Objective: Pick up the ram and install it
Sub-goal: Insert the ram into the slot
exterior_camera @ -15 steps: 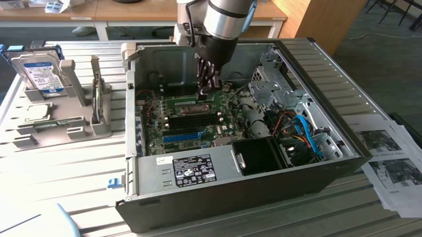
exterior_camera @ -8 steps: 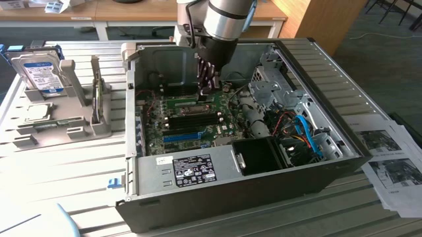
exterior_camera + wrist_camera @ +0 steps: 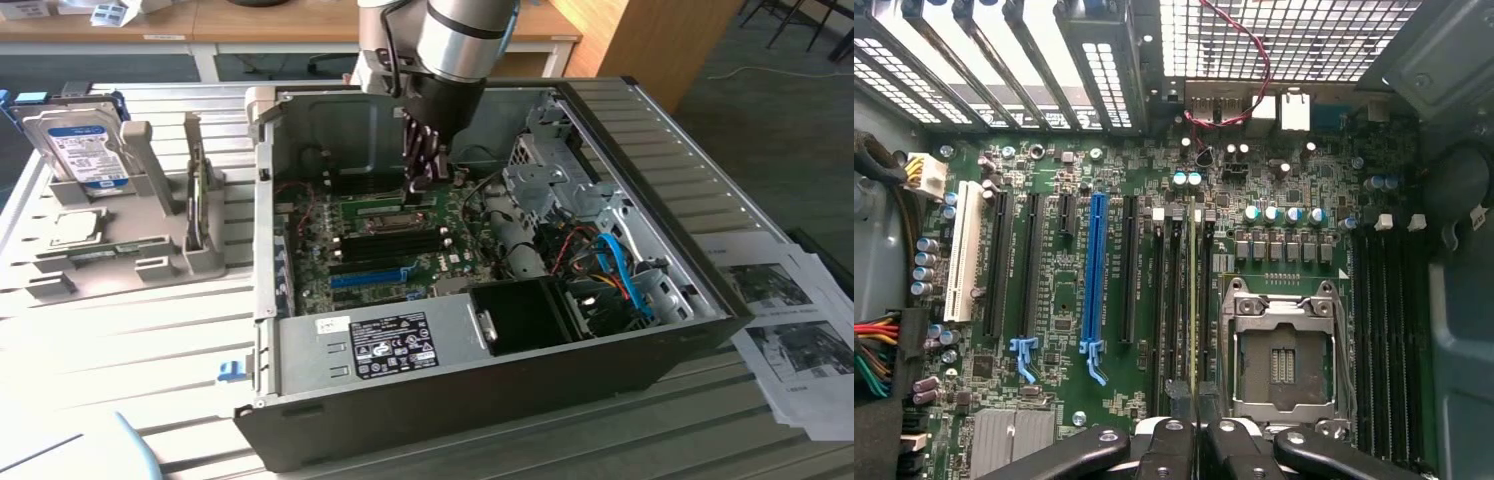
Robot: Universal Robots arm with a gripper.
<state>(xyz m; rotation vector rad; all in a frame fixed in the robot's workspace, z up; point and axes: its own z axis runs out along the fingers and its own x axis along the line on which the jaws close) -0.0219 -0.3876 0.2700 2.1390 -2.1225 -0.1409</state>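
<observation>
PC case (image 3: 334, 130) – matt sheet metal, blue slot (image 3: 1094, 280) – glossy plastic, gripper (image 3: 1194, 435) black w/ sheen

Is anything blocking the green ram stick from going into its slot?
Nothing visible does. The thin green circuit-board ram stick, pinched in the black gripper, sits edge-on right along the long black memory slots beside the silver processor socket.

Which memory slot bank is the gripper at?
The bank between the blue slot and the CPU socket; the gripper holds the ram there. The other bank lies beyond the socket.
</observation>
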